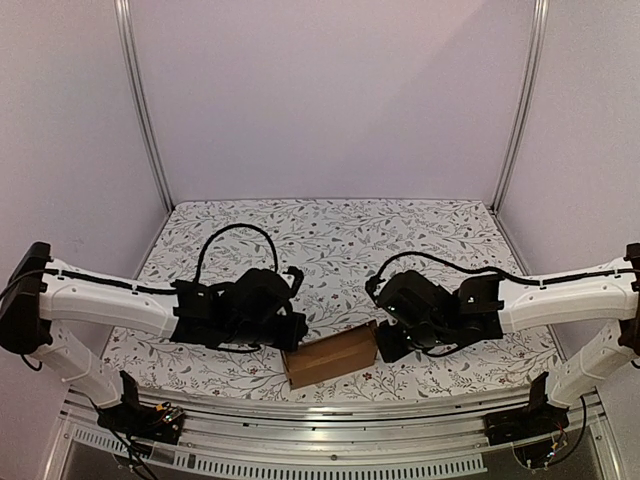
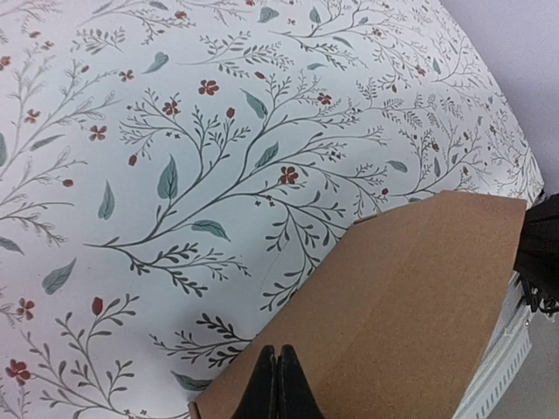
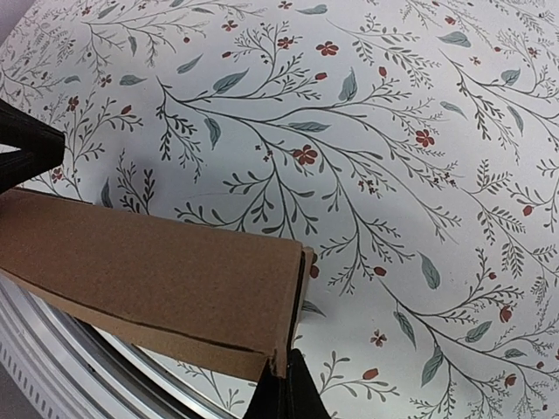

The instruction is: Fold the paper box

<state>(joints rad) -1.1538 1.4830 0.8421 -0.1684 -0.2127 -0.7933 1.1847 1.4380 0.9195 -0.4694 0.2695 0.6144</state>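
Box: small, elongated brown cardboard paper box (image 1: pixel 330 355), lying on a long side and a bit skewed, left end slightly nearer than the right.
Where: near-middle of the table, just beyond the silver aluminium rail (image 1: pixel 330 412), right between the two grippers.
Done so far: already reads as a proper rectangular box with a flat top and side walls, no flat sheet or stray flaps sticking out. Main folds look finished, going by that.
Right end: end panel seen edge-on from the right wrist, with a thin dark gap along it. Probably tucked in but maybe not seated all the way. Just a guess.
Left end: only visible as a narrow strip from the top view, so can't tell if it's closed.
Left to do: likely only pressing the end flaps home, if anything at all.
Left gripper: black two-finger left gripper (image 2: pixel 278 384), fingers pinched fully together with nothing between them, tips over the top face at the box's left end. Touching or hovering, can't tell.
Right gripper: black two-finger right gripper (image 3: pixel 284 394), also clamped tight on the thin cardboard edge, tips right at the corner of the box's right end.
Surface: white floral-print cloth (image 1: pixel 330 240) under everything.
Surround: plain pale lilac walls (image 1: pixel 330 100).
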